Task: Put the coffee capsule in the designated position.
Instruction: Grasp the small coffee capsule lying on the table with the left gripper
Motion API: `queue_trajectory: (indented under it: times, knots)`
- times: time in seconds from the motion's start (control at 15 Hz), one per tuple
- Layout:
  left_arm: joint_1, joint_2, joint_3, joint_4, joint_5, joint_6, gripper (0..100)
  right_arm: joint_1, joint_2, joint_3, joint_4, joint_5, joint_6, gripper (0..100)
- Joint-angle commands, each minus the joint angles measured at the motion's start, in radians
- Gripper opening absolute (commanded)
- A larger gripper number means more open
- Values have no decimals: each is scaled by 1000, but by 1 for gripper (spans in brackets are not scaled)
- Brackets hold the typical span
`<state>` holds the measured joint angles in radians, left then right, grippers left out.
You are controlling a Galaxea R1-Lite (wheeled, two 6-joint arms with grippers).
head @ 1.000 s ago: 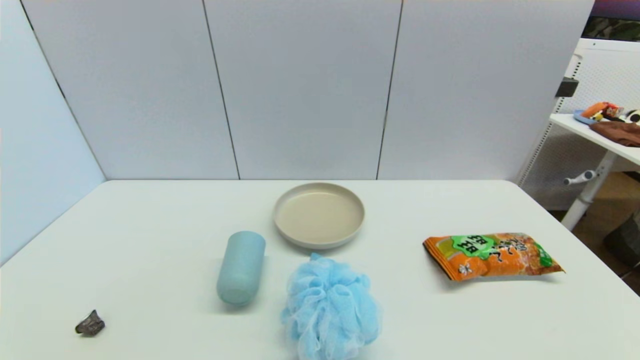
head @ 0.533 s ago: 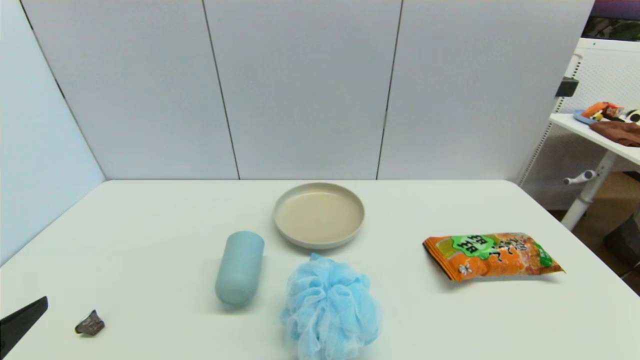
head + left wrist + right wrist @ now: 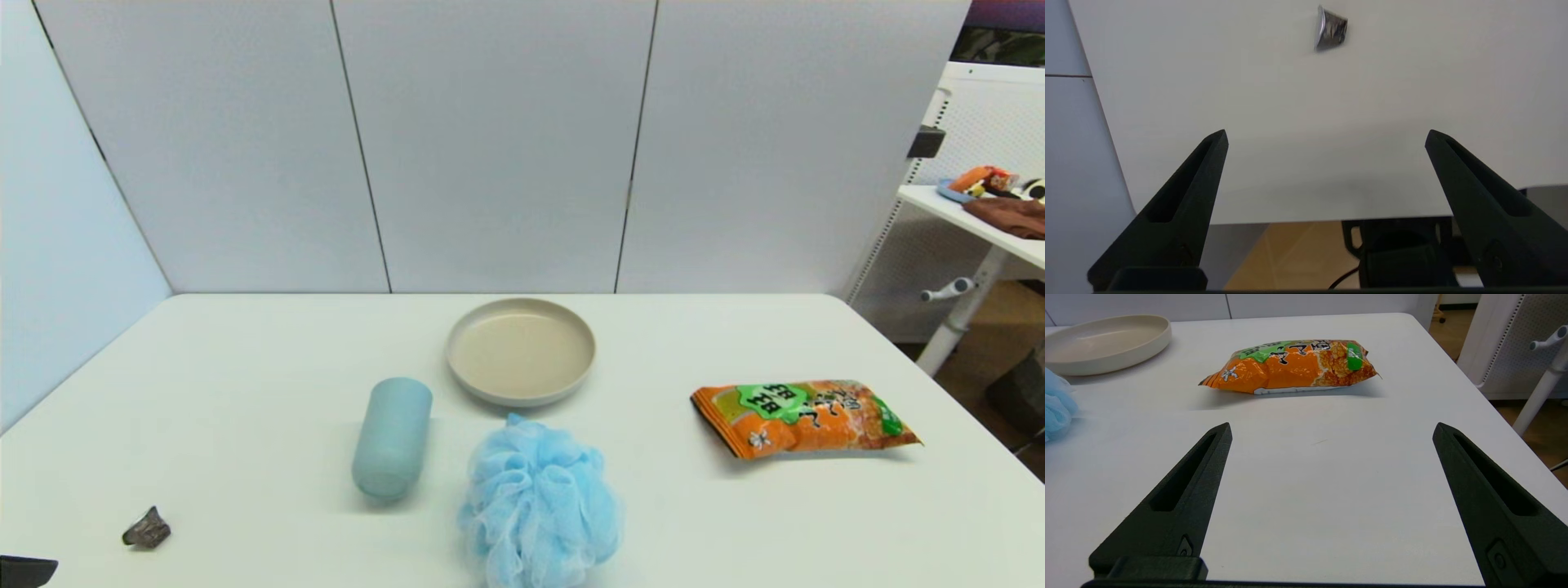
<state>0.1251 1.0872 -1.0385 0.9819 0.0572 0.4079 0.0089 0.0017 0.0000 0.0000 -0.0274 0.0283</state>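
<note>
The coffee capsule (image 3: 147,528), a tiny crumpled dark grey metallic piece, lies on the white table (image 3: 245,367) near its front left corner. In the left wrist view the coffee capsule (image 3: 1331,28) lies well ahead of my left gripper (image 3: 1327,136). That gripper is open and empty and hovers over the table's near edge. In the head view only one of its black fingers (image 3: 24,570) shows, at the bottom left corner, left of the capsule. My right gripper (image 3: 1331,428) is open and empty, low over the right side of the table.
A beige plate (image 3: 521,398) sits at the centre back. A pale blue cup (image 3: 392,437) lies on its side before it, next to a blue mesh bath puff (image 3: 539,506). An orange snack bag (image 3: 804,416) lies to the right. Panel walls close the back and left.
The left gripper's finger came into the head view at the left edge half a second ago. It has since shifted to the bottom left corner. The objects have not moved.
</note>
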Motion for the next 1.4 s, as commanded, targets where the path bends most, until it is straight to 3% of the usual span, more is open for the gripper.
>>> queue_trajectory:
  times: [0.07,0.47,1.0,1.4]
  knots:
    - [25,198,-67,57,-2,83,100,0,1,0,0,0,1,100]
    - [19,367,-87,43,-10,81,100,0,1,0,0,0,1,100]
    - [1,461,32,-186,-10,22,100,0,1,0,0,0,1,100]
    - [2,516,41,-201,-8,20,100,0,1,0,0,0,1,100]
